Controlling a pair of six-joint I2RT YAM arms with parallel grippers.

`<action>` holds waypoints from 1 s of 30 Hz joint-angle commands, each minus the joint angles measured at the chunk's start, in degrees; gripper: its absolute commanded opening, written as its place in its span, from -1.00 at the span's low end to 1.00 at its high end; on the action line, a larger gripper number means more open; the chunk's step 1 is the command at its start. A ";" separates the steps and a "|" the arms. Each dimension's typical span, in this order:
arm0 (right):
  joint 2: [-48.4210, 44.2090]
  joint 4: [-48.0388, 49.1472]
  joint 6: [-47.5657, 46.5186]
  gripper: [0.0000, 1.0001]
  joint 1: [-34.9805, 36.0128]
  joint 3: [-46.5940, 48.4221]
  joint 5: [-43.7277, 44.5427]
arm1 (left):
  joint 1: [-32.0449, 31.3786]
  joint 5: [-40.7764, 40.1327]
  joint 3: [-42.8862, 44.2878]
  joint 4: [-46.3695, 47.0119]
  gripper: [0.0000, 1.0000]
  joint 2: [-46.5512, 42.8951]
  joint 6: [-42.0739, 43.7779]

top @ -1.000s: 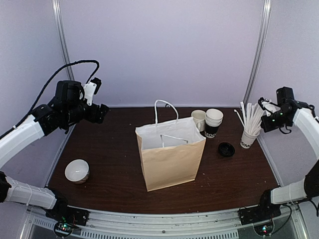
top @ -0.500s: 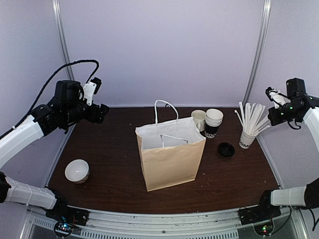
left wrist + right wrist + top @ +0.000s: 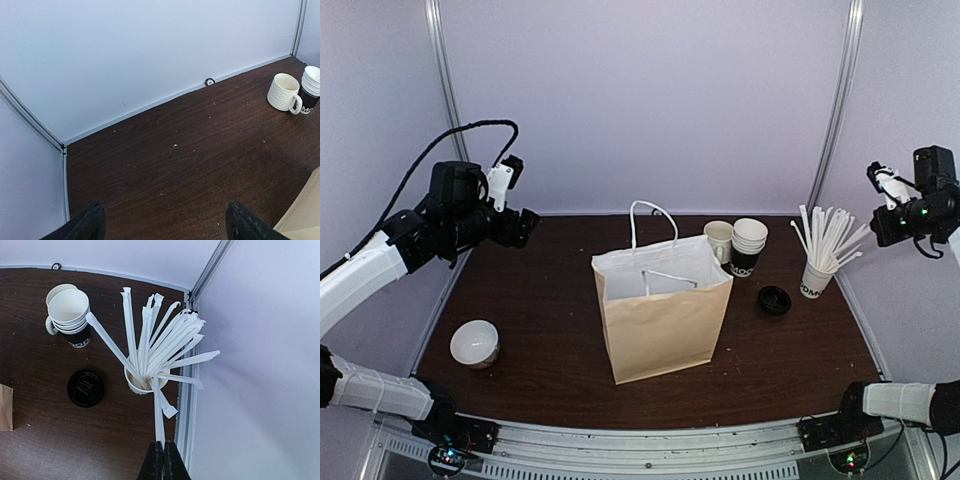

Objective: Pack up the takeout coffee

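white bowl (image 3: pixel 475 343): near-left on the worktop (image 3: pixel 550 300), well apart from everything else; not part of the job.
paper bag (image 3: pixel 665 325): upright mid-worktop with its mouth open. One handle stands up at the back and the other droops into the opening. Risk: it is light and nothing holds it, so a cup clipping the rim or the drooped handle could tip it or shove it.
black lid (image 3: pixel 774 300): flat on the worktop right of the bag, between the bag and the straw cup, not on any cup. Risk: the cup gets packed open-topped if the lid is skipped.
straw cup (image 3: pixel 815 280): far right, full of wrapped straws (image 3: pixel 150 340) fanning out. Risk: it looks top-heavy, so a snagged straw could pull it over.
takeout coffee cup (image 3: pixel 744 265): behind the bag's right corner, upright with its black band showing. White cups are nested in it and it has no lid. Risk: a grasp high up may lift only the nested cups.
white mug (image 3: pixel 718 238): just left of the coffee cup, maybe touching it. Risk: a finger going between them could knock the mug.
left gripper (image 3: pixel 165 220): spread wide and empty, hovering over the far-left worktop, well apart from the cup.
right gripper (image 3: pixel 163 457): pressed together, high by the right wall above the straw cup. One straw runs up to its tips; cannot tell whether it is pinched.
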 commanded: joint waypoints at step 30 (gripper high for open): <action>12.56 -13.22 -6.09 -1.00 12.44 27.53 -47.26 | 1.57 -0.16 -1.25 4.56 0.73 -0.38 2.12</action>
